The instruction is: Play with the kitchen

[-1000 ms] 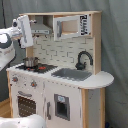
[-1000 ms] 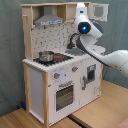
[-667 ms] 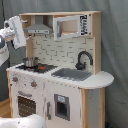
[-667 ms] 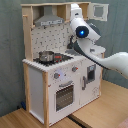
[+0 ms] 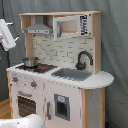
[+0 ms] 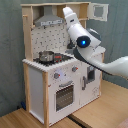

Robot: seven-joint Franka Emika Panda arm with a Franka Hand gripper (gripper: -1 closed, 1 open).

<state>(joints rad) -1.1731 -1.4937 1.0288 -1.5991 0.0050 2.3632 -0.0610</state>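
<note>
The kitchen point(image 5: 55, 85) point(image 6: 50, 75) is a white and light-wood toy unit, seen in both exterior views. A small pot point(image 5: 30, 62) point(image 6: 46, 56) stands on its stovetop below the hood point(image 5: 37, 29) point(image 6: 47, 21). Its black faucet point(image 5: 82, 59) curves over the grey sink point(image 5: 72, 75), and the oven door point(image 5: 25, 106) point(image 6: 65, 95) is closed. My gripper point(image 5: 7, 35) point(image 6: 68, 12) hangs high in front of the kitchen, apart from the pot. Nothing shows in it.
The microwave point(image 5: 72, 26) point(image 6: 100, 10) sits in the upper shelf. My white arm point(image 6: 87, 47) crosses in front of the counter in the second exterior view. A grey curtain point(image 5: 115, 45) hangs behind. A white rounded object point(image 5: 27, 121) lies low at the first exterior view's left.
My arm's end has swung toward the second exterior view's left, from the microwave to the hood. In the first exterior view it has drawn back to the left edge.
</note>
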